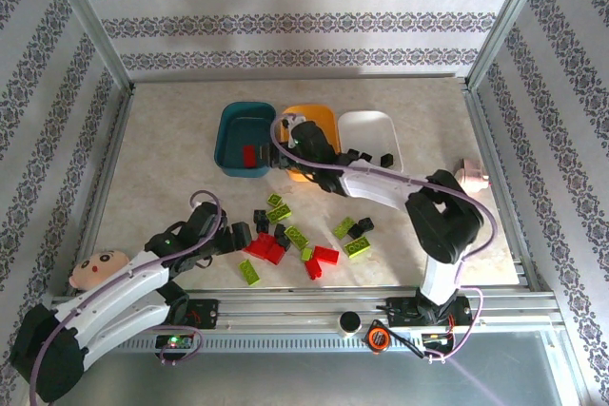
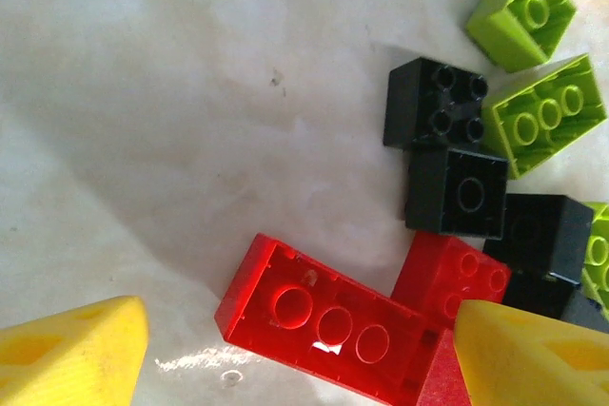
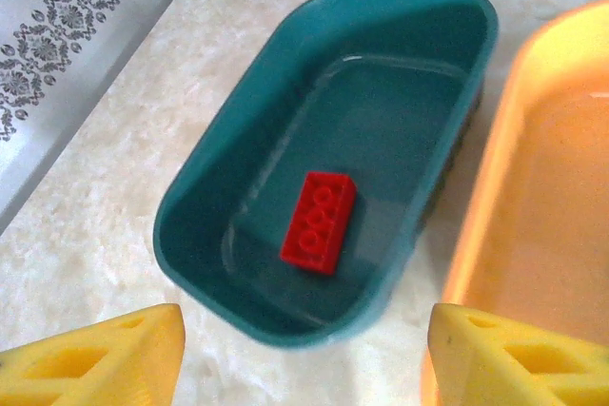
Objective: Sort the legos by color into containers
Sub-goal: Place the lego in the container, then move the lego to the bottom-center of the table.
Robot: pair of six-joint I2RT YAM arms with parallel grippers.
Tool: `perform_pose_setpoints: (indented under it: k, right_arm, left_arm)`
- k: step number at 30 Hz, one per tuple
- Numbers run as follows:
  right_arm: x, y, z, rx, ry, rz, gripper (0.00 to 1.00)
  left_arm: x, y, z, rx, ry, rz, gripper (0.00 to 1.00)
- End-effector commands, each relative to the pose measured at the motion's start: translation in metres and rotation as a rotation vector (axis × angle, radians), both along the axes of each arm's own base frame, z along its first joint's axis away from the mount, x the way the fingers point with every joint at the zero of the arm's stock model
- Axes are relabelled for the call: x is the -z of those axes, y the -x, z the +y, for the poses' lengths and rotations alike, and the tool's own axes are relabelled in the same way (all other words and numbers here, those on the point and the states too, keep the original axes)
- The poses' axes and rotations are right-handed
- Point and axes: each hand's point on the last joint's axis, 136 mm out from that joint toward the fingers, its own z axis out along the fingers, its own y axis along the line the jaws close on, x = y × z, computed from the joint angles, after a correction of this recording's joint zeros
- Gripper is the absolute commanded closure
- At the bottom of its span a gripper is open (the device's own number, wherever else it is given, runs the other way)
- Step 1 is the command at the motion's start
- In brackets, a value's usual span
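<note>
Teal tray (image 1: 228, 130) is my landmark. It sits at the far left of the row. The orange-yellow tray (image 1: 322, 117) touches or nearly touches its right rim, and the white tray (image 1: 373, 126) lies beyond that. Left of the teal tray the surface (image 1: 162, 159) is bare out to the frame rail, so there is good room on that side.

Inside the teal tray lies one red brick (image 3: 319, 222), flat, studs down, clear of the walls.

My right pincer (image 3: 304, 363) hangs over the teal tray's right rim, fingers spread, nothing between them.

The loose legos (image 1: 295, 235) lie scattered nearer my bases than the teal tray, red, lime and black mixed. My left pincer (image 2: 304, 358) is low over the pile's left edge. It is spread wide and straddles a long red brick (image 2: 328, 325). I cannot tell whether the right finger touches the neighbouring red piece.
</note>
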Motion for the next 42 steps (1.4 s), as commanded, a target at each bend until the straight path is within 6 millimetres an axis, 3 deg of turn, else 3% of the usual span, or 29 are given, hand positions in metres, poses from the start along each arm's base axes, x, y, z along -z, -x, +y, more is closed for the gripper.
perform_pose_setpoints:
  k: [1,5,9,17,28,34,38,42]
  right_arm:
    - [-0.01,0.012,-0.013,0.023,-0.033,-0.022,0.31]
    - [-0.006,0.027,-0.035,0.043,-0.025,-0.023,0.31]
    - [-0.001,0.037,-0.056,0.077,-0.018,-0.022,0.32]
    - [-0.005,0.04,-0.089,0.146,-0.025,-0.039,0.31]
    - [-0.009,0.044,-0.112,0.182,-0.048,-0.041,0.31]
    - [-0.009,0.047,-0.12,0.195,-0.061,-0.038,0.31]
    - [-0.012,0.048,-0.125,0.204,-0.068,-0.044,0.31]
    - [-0.012,0.047,-0.129,0.218,-0.078,-0.04,0.31]
  left_arm:
    - [0.002,0.005,-0.007,0.029,0.0,0.028,0.13]
    - [0.007,0.009,-0.005,0.041,-0.044,0.043,0.15]
    - [0.017,0.01,-0.002,0.036,-0.066,0.067,0.26]
    - [0.036,0.009,0.003,0.027,-0.124,0.129,0.37]
    - [0.025,-0.038,0.024,-0.081,-0.145,0.075,0.49]
    - [-0.002,-0.058,0.02,-0.054,-0.162,0.03,0.43]
    - [-0.007,-0.047,0.017,-0.069,-0.118,0.047,0.29]
    - [0.001,-0.035,0.009,-0.089,-0.05,0.078,0.23]
